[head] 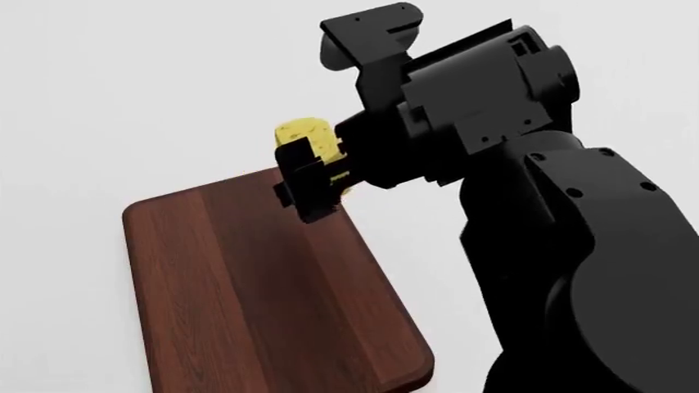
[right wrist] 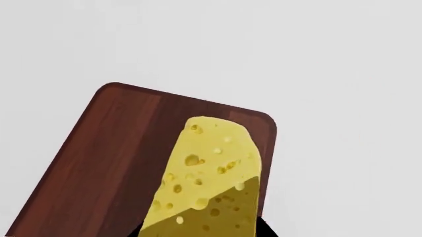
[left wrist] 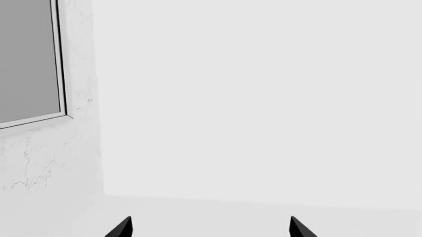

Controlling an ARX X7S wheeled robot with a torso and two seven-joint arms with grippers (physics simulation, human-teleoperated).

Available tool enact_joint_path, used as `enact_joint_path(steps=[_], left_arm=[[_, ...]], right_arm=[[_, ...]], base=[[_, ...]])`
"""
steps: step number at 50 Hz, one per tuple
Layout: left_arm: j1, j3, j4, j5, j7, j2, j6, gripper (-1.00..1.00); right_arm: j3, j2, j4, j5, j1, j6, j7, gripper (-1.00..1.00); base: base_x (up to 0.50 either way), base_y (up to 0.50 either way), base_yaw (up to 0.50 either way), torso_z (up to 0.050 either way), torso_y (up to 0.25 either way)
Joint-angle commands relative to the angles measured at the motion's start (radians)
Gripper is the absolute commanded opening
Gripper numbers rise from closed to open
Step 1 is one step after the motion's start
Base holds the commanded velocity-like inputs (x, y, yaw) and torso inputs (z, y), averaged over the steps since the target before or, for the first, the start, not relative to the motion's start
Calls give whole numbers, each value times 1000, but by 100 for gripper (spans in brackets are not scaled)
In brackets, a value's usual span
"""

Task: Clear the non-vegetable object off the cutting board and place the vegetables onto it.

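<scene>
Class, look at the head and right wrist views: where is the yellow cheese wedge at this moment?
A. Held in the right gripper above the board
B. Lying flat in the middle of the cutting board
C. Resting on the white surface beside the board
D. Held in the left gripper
A: the cheese wedge sits between the right gripper fingers, raised over the far end of the cutting board; the left gripper is open and holds nothing.

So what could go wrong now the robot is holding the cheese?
The cheese sits in the right gripper above the board, so if the grip slips it would likely fall back onto it. Much of the wedge sticks out past the fingers, so it may twist. The arm also hides part of the head view.
</scene>
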Motion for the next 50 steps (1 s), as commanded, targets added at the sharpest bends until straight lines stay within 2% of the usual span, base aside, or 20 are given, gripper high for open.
enact_joint_path(steps=[1, 5, 9, 14, 20, 31, 36, 50], left_arm=[[-13, -1, 18, -10, -5, 2, -17, 100], [-16, -4, 16, -13, -3, -1, -16, 100], [-20, -6, 21, -17, -3, -6, -24, 100], [-23, -8, 22, -18, -7, -6, -26, 100], [-25, -2, 5, -14, -4, -2, -13, 100], [-12, 3, 34, -21, -8, -3, -24, 100], [-11, 5, 43, -24, -10, -2, -30, 100], [-6, 12, 67, -30, -15, -3, -43, 100]], right_arm=[[195, 35, 24, -218, 21, 56, 20, -100], [249, 76, 9, -226, 24, 71, 70, -100], [363, 281, -371, -97, -40, 238, 337, -100], [478, 420, -591, 19, -89, 356, 559, -100], [593, 538, -755, 150, -154, 466, 768, -100], [787, 703, -920, 400, -264, 582, 1119, -100], [843, 769, -970, 495, -325, 583, 1231, -100], [921, 913, -1052, 595, -505, 499, 1369, -100]], base=[[0, 0, 0, 0, 0], [0, 0, 0, 0, 0], [0, 0, 0, 0, 0], [0, 0, 0, 0, 2], [0, 0, 0, 0, 0], [0, 0, 0, 0, 0], [0, 0, 0, 0, 0], [0, 0, 0, 0, 0]])
